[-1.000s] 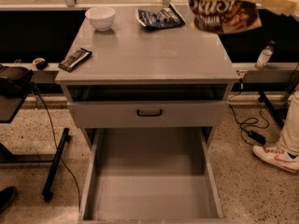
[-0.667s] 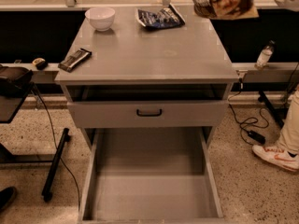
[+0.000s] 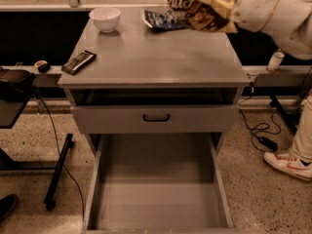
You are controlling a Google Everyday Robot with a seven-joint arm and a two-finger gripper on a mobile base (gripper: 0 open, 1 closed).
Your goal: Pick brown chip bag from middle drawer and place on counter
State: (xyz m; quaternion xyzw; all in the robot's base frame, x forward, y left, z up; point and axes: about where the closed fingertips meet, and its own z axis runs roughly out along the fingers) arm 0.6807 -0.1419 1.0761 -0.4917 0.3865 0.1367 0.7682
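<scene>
1. One view, looking down at the front of a grey cabinet. The counter (image 3: 156, 57) is smooth, flat and grey with a thick front edge.
2. Three loose things lie on it: a white bowl (image 3: 105, 18) at the back left, a blue bag (image 3: 163, 19) at the back middle, and a black wrapper (image 3: 78, 62) near the left edge.
3. The chip bag (image 3: 202, 11) hangs over the back right of the counter, just beside the blue bag, at the top of the view.
4. The gripper (image 3: 233, 5) is there too, clamped on the chip bag; its white arm (image 3: 278, 13) enters from the upper right.
5. Below the counter sits a drawer front (image 3: 156, 118) with a black handle. Under it the drawer (image 3: 156, 204) is pulled well out, its flat grey floor showing.
6. The room has a speckled floor (image 3: 253, 189). A black stand (image 3: 58, 172) is at the left. At the right are a cable (image 3: 256, 130) and a white shoe (image 3: 287, 164).
</scene>
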